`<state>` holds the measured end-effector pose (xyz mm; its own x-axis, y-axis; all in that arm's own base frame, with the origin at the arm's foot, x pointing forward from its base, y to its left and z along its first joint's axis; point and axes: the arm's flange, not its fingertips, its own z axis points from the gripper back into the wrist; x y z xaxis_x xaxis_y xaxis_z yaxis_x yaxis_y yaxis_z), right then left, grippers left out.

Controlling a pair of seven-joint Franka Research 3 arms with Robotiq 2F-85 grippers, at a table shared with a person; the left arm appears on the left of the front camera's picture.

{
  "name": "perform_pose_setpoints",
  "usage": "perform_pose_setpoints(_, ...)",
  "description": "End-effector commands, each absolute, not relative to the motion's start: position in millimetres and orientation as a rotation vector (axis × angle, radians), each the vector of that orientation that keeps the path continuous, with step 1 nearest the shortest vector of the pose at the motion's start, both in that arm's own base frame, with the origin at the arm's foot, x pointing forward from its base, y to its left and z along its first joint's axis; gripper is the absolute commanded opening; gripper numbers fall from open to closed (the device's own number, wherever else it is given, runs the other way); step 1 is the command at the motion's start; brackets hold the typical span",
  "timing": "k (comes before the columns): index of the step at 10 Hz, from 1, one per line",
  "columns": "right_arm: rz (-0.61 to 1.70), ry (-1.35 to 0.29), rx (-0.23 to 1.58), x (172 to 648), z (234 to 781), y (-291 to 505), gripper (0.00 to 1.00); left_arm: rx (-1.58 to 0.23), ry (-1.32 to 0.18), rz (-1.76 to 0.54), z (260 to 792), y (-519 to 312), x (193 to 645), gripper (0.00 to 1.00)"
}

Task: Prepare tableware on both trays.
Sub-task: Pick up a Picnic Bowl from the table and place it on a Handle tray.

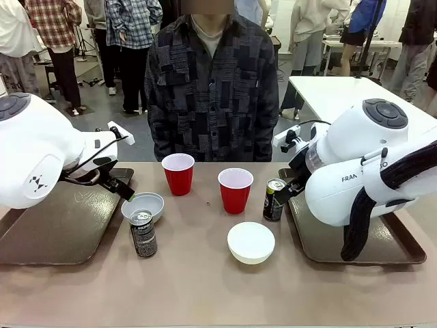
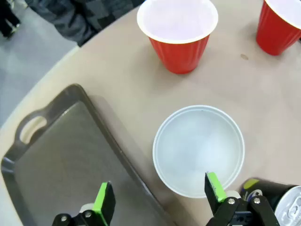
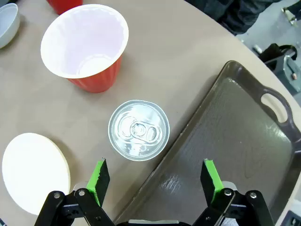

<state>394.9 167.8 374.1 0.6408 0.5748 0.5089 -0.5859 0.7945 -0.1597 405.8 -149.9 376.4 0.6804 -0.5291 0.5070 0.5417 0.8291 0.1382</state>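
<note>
Front view shows you the tabletop (image 1: 205, 290) with the left tray (image 1: 48, 236) at the frame's lower left and the right tray (image 1: 321, 249) at its lower right. All the tableware stands on the tabletop between them. The left cup (image 1: 178, 173) and right cup (image 1: 235, 190) sit near the centre, in front of the person (image 1: 210, 89). The left bowl (image 1: 145, 206) lies just beside the left tray, with the left can (image 1: 143, 233) right in front of it. The centre bowl (image 1: 250, 242) lies lower in the frame, and the right can (image 1: 274, 199) stands just beside the right tray. In the left wrist view your left pincer (image 2: 159, 192) is released, one green pad above the tray and the other above the bowl's rim. In the right wrist view your right pincer (image 3: 155, 181) is released too, grasping nothing, with the can's top just above the gap between its pads.
</note>
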Motion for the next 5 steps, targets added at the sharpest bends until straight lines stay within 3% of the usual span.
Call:
perform_pose_setpoints(1, 0.662, -0.573, 0.021, 394.9, 374.1, 167.8, 1.0, -0.024, -0.562, -0.601, 376.5, -149.9, 405.8, 1.0)
perform_pose_setpoints(5, 0.662, -0.573, 0.021, 394.9, 374.1, 167.8, 1.0, -0.024, -0.562, -0.601, 376.5, -149.9, 405.8, 1.0)
